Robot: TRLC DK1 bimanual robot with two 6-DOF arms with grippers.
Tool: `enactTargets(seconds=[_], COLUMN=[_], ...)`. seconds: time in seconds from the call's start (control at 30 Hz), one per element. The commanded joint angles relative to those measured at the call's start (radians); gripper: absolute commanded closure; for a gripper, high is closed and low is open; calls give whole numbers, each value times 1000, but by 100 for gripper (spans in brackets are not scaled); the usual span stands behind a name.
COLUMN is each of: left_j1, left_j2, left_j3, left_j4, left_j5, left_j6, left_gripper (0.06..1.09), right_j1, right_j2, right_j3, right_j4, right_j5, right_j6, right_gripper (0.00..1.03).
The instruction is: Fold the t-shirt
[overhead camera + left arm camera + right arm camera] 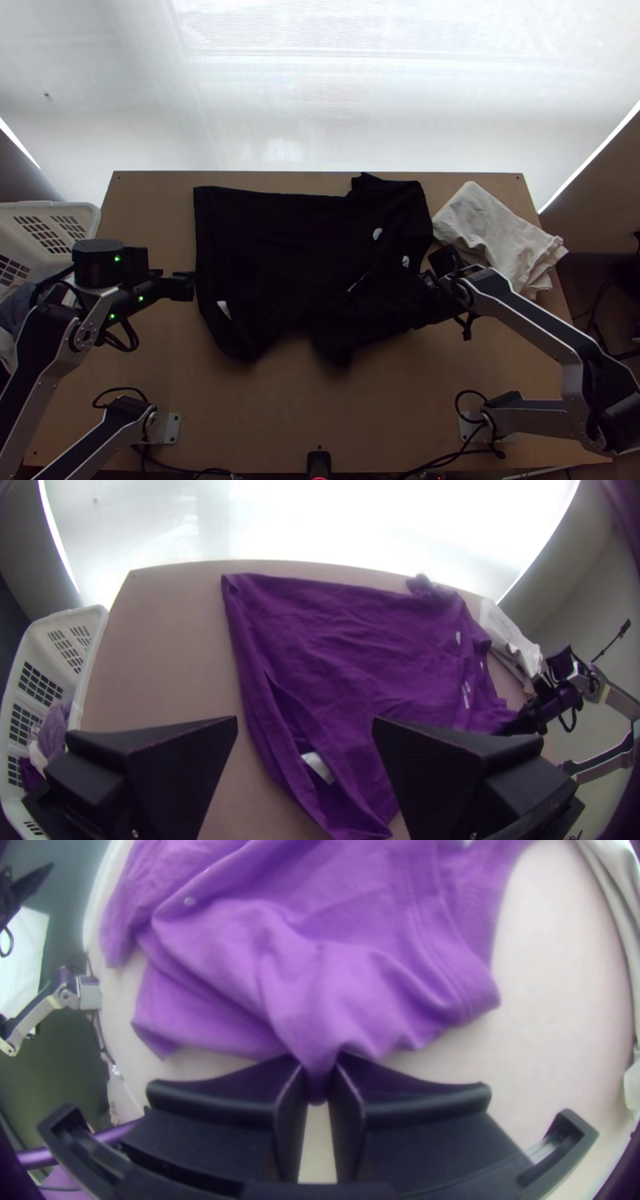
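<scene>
The t-shirt [296, 248] lies mostly spread but wrinkly on the counter [264, 416], between the left gripper [187, 286], whose empty jaws are wide open near one edge of it, and the right gripper [430, 294], whose jaws pinch a scrunched-up bit at its other side.

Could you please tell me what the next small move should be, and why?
Probably the right pincer should gently draw the shirt outward, since creases run into its pinch; the left pincer is open and holds nothing.
</scene>
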Motion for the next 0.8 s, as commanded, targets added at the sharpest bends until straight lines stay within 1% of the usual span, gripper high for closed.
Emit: enactTargets(seconds=[0.0,0.1,0.2,0.27,0.33,0.37,0.43,0.5,0.57,0.7,0.73,0.77], left_j1=[-81,-193,-224,-224,-227,-227,-239,-241,-244,-282,-294,-305], left_j2=[-49,-62,-80,-109,-148,-164,-178,-183,-203,-206,-209,-227], left_j3=[-95,-120,-167,-224,-289,-319,-359,-384,-422,-451,-468,-485], left_j4=[-46,-100,-73,-22,24,61,85,131,188,240,257,262], left_j5=[5,0,-9,-11,-11,-9,-11,-9,-5,2,2,11], left_j6=[42,86,158,260,393,445,542,602,700,806,856,936], left_gripper=[10,11,11,11,11,11,11,11,11,11,12,18], right_j1=[-144,-149,-149,-149,-149,-149,-149,-149,-149,-158,-165,-168], right_j2=[-59,-85,-105,-118,-122,-125,-133,-136,-138,-142,-144,-144], right_j3=[26,27,17,11,7,7,6,4,1,-11,-16,-20], right_j4=[-1,-1,-2,-2,-2,-2,-2,-2,-2,-2,-2,-2], right_j5=[28,28,27,27,27,27,27,27,27,27,27,27], right_j6=[-39,-33,-13,-6,5,10,14,16,19,22,22,22], right_gripper=[98,98,98,98,98,98,98,98,98,98,98,98])
